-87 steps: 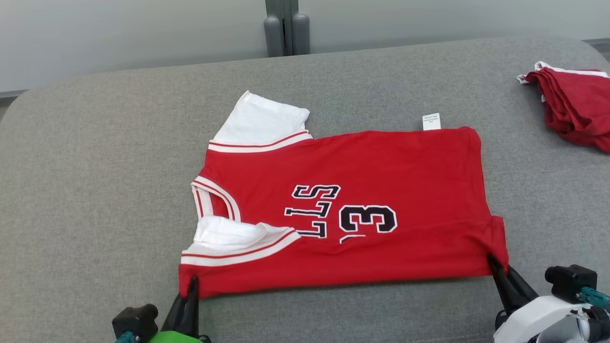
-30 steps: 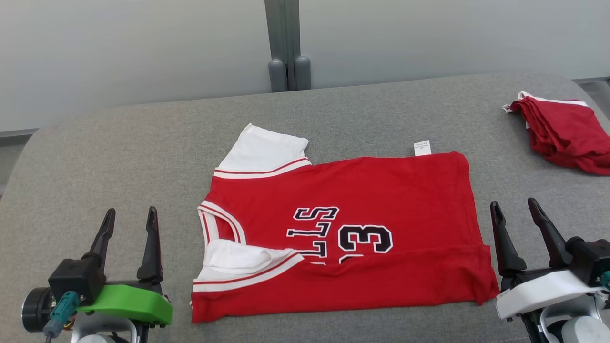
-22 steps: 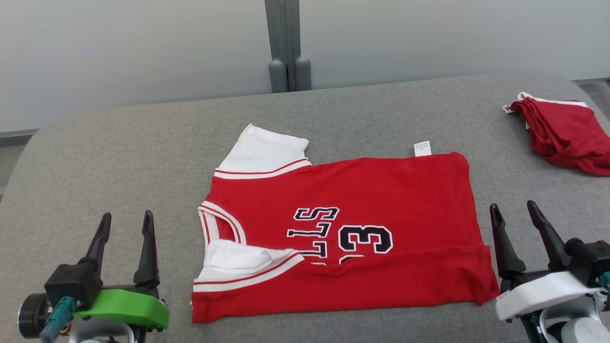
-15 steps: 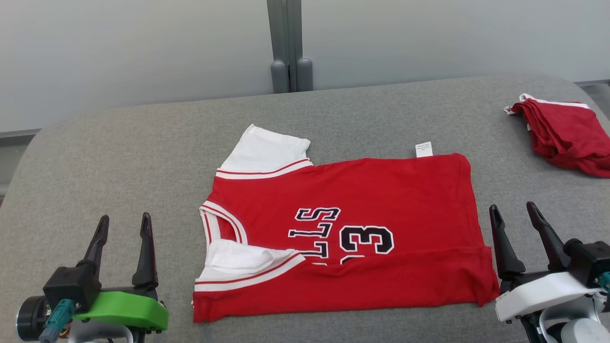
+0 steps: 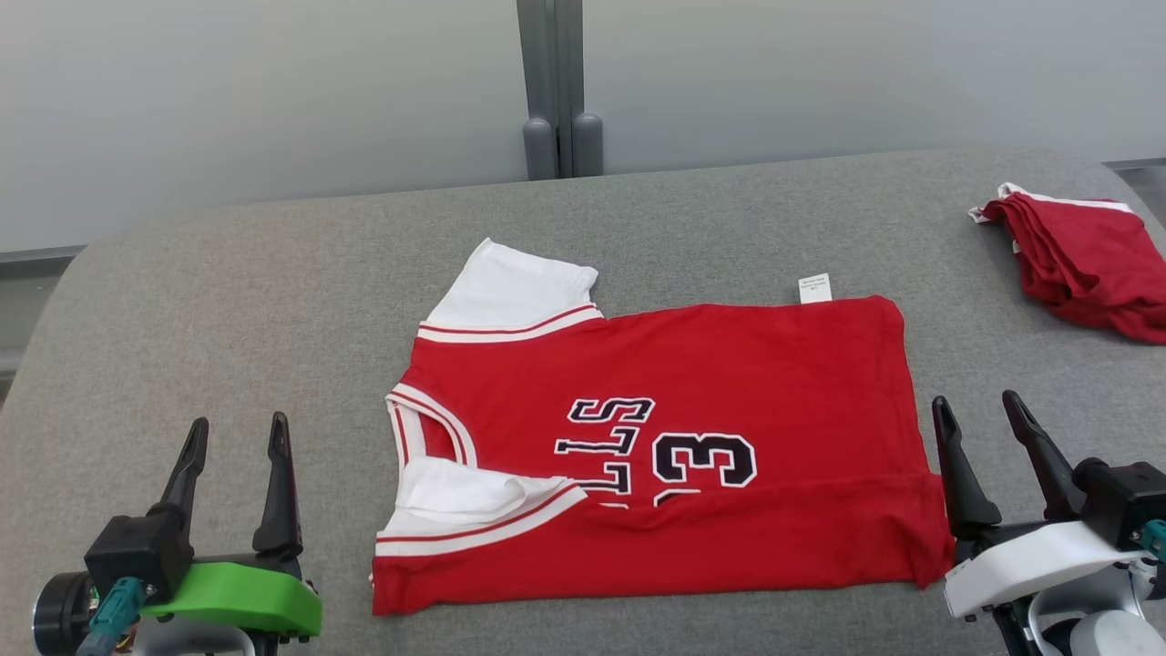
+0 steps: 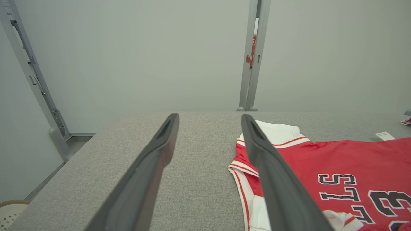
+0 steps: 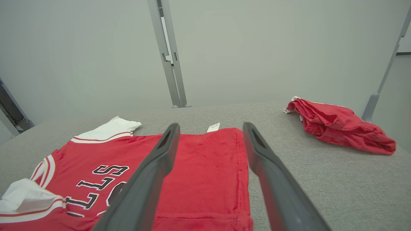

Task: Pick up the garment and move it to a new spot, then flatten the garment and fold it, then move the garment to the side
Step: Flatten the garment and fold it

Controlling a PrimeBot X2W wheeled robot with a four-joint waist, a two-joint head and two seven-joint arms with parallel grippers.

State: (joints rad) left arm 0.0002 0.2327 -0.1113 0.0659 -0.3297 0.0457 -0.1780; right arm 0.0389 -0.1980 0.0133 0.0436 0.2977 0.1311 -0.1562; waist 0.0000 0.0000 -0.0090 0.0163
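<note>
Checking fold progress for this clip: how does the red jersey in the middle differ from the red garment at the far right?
The jersey lies spread flat, its near edge folded over; the far-right garment sits bunched in a compact heap. The jersey shows black lettering and white sleeves; the far-right garment shows a thin white edge and no lettering. Both are red with white, resting on the grey surface.

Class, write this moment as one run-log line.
jersey: flat on grey surface, near edge folded over | left gripper: open, empty | right gripper: open, empty
</note>
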